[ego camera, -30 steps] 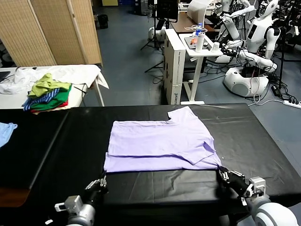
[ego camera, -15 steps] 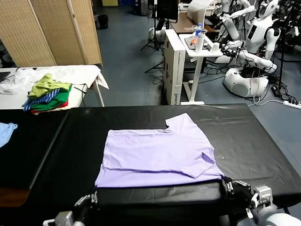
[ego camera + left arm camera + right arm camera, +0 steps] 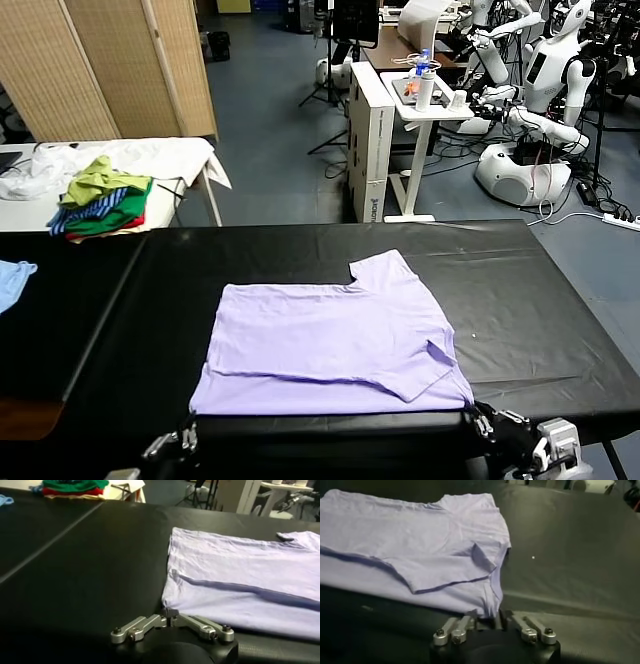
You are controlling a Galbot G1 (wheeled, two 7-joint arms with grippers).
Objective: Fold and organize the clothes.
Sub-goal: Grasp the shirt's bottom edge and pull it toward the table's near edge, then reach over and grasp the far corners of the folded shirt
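At the far left edge of the black table, a light blue cloth pokes into view. Behind it, a white side table carries a green, yellow-green and striped garment pile, with a bamboo screen standing behind.

The left gripper is low at the near table edge, right at the near left corner of the T-shirt. The left wrist view shows its tip touching that hem corner; can't tell if it is clamped on the fabric or has let go.

The pale lavender T-shirt lies flat in the middle of the black table. Its near part is folded over into a double layer, and one sleeve points to the far side.

The right gripper is at the near right corner of the shirt. The wrist view puts that corner at its tip; gripping or released, can't tell.

Far right background: white cart and white robots.
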